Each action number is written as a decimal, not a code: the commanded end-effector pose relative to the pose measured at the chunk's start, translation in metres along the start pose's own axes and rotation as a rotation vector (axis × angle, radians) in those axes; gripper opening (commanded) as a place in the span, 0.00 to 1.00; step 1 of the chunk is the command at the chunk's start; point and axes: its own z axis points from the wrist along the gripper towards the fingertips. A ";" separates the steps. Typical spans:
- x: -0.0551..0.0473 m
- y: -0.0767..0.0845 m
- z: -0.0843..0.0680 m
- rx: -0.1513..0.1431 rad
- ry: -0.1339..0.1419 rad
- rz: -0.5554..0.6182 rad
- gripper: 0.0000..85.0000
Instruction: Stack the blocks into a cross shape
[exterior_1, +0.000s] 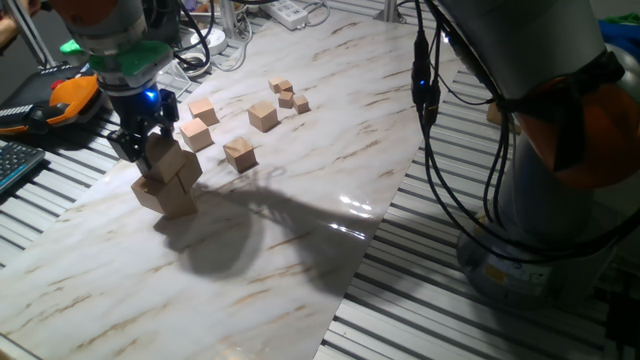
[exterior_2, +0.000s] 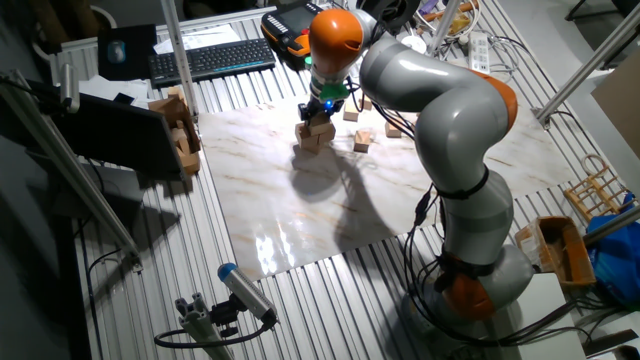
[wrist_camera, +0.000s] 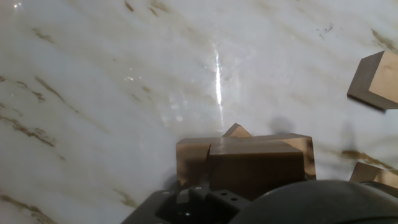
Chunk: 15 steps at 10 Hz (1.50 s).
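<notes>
Glossy marbled tabletop (exterior_1: 300, 240) carries smooth tan wooden blocks (exterior_1: 168, 192); tool (exterior_1: 152, 150) grips the stack's top cube (exterior_1: 166, 160).

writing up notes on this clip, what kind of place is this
Most likely a robotics lab or workshop bench. The arm stands at a slatted aluminium table topped with a marble-patterned board, and a keyboard and loose cables crowd the edges.

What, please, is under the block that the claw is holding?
Under the held block, in the claw, sit at least two tan blocks side by side on another block on the marble table. The claw doesn't hide where they meet.
</notes>
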 end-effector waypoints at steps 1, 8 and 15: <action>0.000 0.000 0.000 0.001 -0.002 0.000 0.60; 0.001 0.000 -0.001 0.007 -0.011 0.017 0.80; -0.004 -0.006 -0.040 -0.018 0.031 0.060 0.80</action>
